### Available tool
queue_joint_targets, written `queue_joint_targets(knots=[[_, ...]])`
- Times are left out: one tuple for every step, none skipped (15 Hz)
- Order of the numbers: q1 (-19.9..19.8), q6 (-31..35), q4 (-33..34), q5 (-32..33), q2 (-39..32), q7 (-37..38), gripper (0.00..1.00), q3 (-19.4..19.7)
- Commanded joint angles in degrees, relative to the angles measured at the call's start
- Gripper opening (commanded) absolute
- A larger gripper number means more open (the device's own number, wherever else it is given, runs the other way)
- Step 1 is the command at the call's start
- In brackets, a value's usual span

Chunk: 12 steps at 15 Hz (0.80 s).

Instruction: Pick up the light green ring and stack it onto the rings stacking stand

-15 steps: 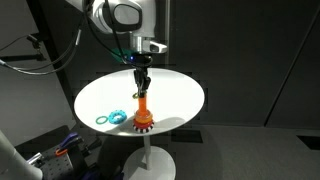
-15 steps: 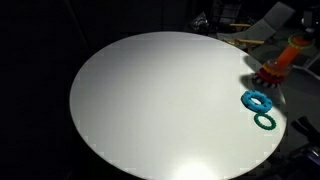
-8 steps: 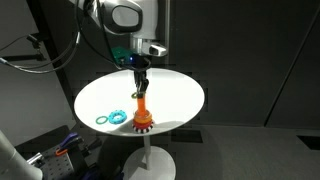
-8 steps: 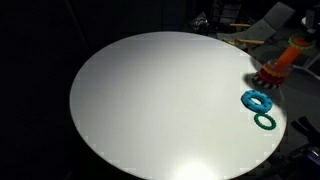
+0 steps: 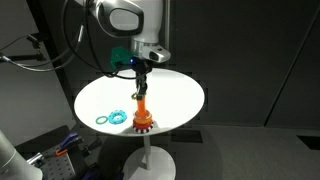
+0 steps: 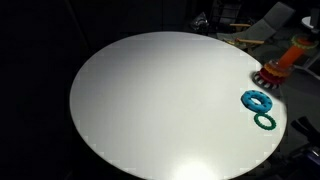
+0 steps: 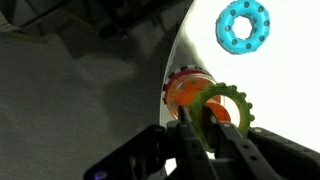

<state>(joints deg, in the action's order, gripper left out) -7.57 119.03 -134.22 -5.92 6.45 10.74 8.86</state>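
Note:
My gripper (image 7: pixel 199 117) is shut on the light green ring (image 7: pixel 240 100), pinching its near side. The ring hangs just over the orange peg of the rings stacking stand (image 7: pixel 182 90). In an exterior view the gripper (image 5: pixel 141 86) is directly above the stand (image 5: pixel 143 118), near the table's front edge. The stand also shows at the table's far right in an exterior view (image 6: pixel 278 64); there the gripper is not in view. I cannot tell whether the ring touches the peg.
The round white table (image 5: pixel 175 95) stands on a single pedestal in a dark room. A cyan-blue ring and a thinner green one lie beside the stand, also seen in an exterior view (image 6: pixel 258 100) and, one of them, in the wrist view (image 7: pixel 243 25). The table edge is close to the stand.
The arm's upper part has shifted slightly. The gripper stays over the peg with the green ring still in it. The two rings beside the stand have not moved.

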Motion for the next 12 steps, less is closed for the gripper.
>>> queue_joint_targets(knots=[[-1.0, 1.7, -2.0, -3.4, -0.8, -1.8, 0.06, 0.8], [-1.0, 1.7, -2.0, -4.3, -0.9, -2.0, 0.06, 1.0], [-1.1, 1.8, -2.0, -5.2, -1.0, -2.3, 0.06, 1.2], [-1.0, 1.8, -1.9, -6.2, -1.1, -2.7, 0.06, 1.4], [-1.1, 1.7, -1.9, -7.1, -1.2, -3.1, 0.06, 1.5], [-1.1, 1.7, -1.8, -7.6, -1.2, -3.2, 0.06, 1.6], [-1.1, 1.6, -1.8, -8.2, -1.2, -3.4, 0.06, 1.6], [-1.1, 1.4, -1.7, -8.6, -1.1, -3.6, 0.06, 1.6], [-1.1, 1.2, -1.5, -8.7, -1.1, -3.7, 0.06, 1.7], [-1.1, 1.0, -1.4, -8.6, -1.0, -3.6, 0.06, 1.7], [-1.2, 0.7, -1.1, -8.1, -0.9, -3.3, 0.06, 1.6], [-1.2, 0.5, -0.9, -7.8, -0.8, -3.1, 0.06, 1.6]])
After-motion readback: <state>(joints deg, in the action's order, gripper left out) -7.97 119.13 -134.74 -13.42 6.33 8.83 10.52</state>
